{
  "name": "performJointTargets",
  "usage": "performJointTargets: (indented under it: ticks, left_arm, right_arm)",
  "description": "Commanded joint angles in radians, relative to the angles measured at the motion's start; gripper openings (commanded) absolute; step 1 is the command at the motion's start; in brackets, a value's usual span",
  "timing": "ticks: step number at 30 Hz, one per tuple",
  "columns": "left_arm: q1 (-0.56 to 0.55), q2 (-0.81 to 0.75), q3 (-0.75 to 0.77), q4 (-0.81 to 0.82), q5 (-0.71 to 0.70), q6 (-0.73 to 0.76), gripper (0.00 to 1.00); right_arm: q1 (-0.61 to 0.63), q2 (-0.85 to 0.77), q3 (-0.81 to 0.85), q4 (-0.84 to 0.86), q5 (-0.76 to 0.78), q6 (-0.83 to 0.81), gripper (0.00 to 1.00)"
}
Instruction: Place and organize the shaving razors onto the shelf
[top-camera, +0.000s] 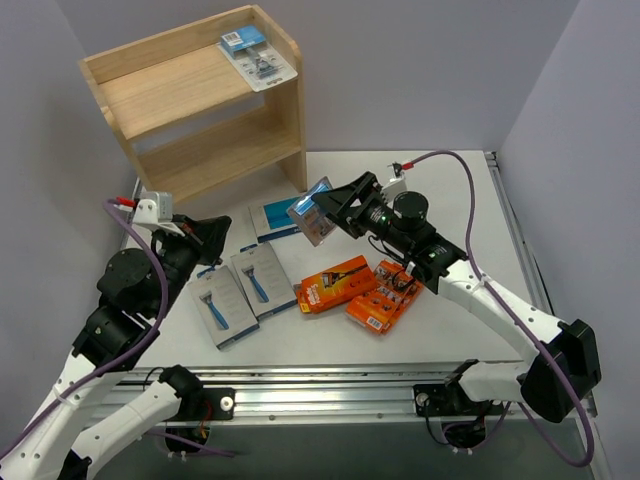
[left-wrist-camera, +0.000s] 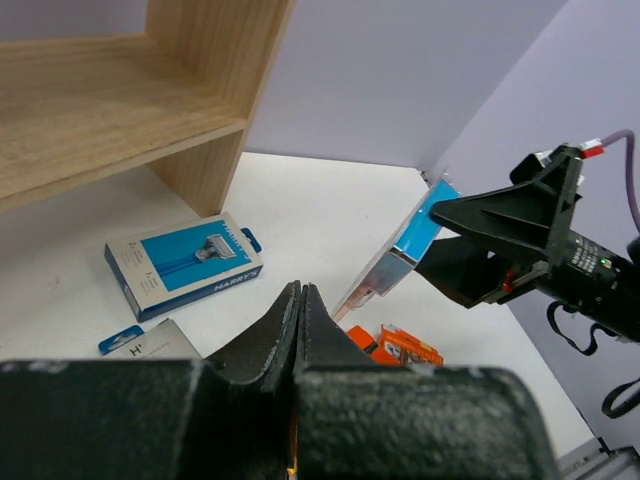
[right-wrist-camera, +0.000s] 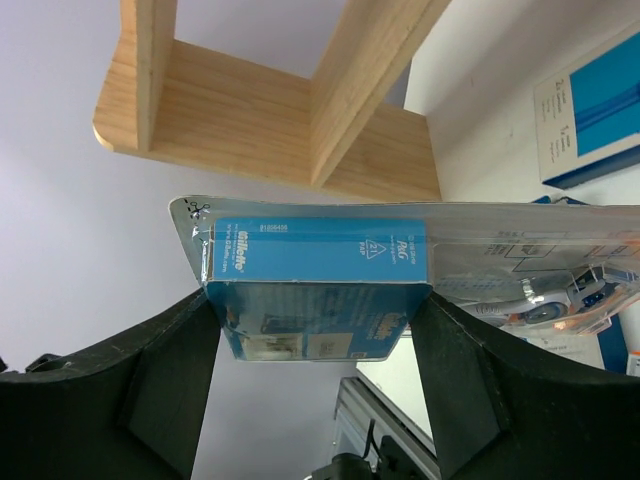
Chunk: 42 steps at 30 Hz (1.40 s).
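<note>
Razor packs are in three places. One blister pack (top-camera: 258, 55) lies on the top tier of the shelf (top-camera: 170, 95), at its right end. We have a second blister pack (top-camera: 312, 220) in our right gripper (top-camera: 327, 207), whose jaws stand fairly wide with a finger pressed on each side of the pack's blue header. That pack is off the table (top-camera: 450, 190), tilted, near the foot of the shelf's right side panel. In the right wrist view the clear part with the razor sticks out to one side, beyond the fingers (right-wrist-camera: 170, 385).

The others lie flat on the table. A blue box (top-camera: 272, 218) lies nearest the shelf. Two grey boxes (top-camera: 243, 293) lie side by side toward the near edge. To their right are two orange boxes (top-camera: 358, 290), touching each other.

Our left gripper (top-camera: 213, 232) is fully closed, fingertips pressed together with nothing between them. It hangs above the table beside the blue box and the grey boxes.
</note>
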<state>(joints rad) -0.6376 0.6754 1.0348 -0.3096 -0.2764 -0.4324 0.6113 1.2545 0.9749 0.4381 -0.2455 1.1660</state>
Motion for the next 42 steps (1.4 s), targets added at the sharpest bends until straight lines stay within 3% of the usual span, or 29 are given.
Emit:
performJointTargets:
  ticks: [1,2,4,5,6,8,9,14,20,27,31,34,38,42]
  left_arm:
    - [0.006,0.003,0.002,0.05,0.081,0.012,0.04]
    - [0.004,-0.005,-0.013,0.081,0.112,0.032,0.2]
    - [0.004,-0.01,-0.064,0.116,0.156,0.049,0.4]
    - [0.006,-0.013,-0.08,0.153,0.18,0.06,0.6]
    - [0.004,-0.013,-0.096,0.168,0.222,0.061,0.66]
    - [0.004,-0.008,-0.127,0.193,0.244,0.06,0.71]
    - [0.004,-0.004,-0.13,0.196,0.252,0.06,0.73]
    - [0.006,0.024,-0.136,0.208,0.267,0.086,0.75]
    - [0.004,0.079,-0.174,0.346,0.367,0.115,0.79]
    - [0.004,0.147,-0.188,0.331,0.327,0.107,0.8]
    - [0.006,0.132,-0.188,0.29,0.289,0.124,0.8]
    - [0.006,0.105,-0.151,0.195,0.246,0.158,0.8]
    - [0.007,0.067,-0.082,0.071,0.183,0.242,0.8]
    - [0.013,0.024,-0.045,-0.014,0.12,0.328,0.8]
  right_arm:
    - [0.004,-0.015,-0.021,0.08,-0.026,-0.002,0.33]
    - [0.004,-0.012,-0.03,0.097,-0.037,0.004,0.34]
    - [0.005,-0.009,-0.039,0.116,-0.054,0.02,0.46]
    - [0.005,-0.006,-0.044,0.132,-0.067,0.027,0.52]
    - [0.007,-0.006,-0.045,0.139,-0.072,0.03,0.61]
    - [0.01,-0.001,-0.042,0.155,-0.084,0.023,0.69]
    - [0.01,0.0,-0.032,0.154,-0.089,0.02,0.74]
    - [0.016,0.009,-0.013,0.146,-0.094,0.012,0.8]
    - [0.025,0.032,-0.016,0.194,-0.112,0.041,0.8]
    - [0.038,0.034,-0.013,0.18,-0.13,0.038,0.8]
    - [0.01,0.004,0.004,0.07,-0.133,-0.025,0.8]
    - [-0.031,-0.015,0.015,-0.045,-0.149,-0.136,0.74]
    - [-0.12,-0.02,-0.004,-0.105,-0.25,-0.287,0.47]
    - [-0.137,0.017,0.074,-0.254,-0.258,-0.639,0.44]
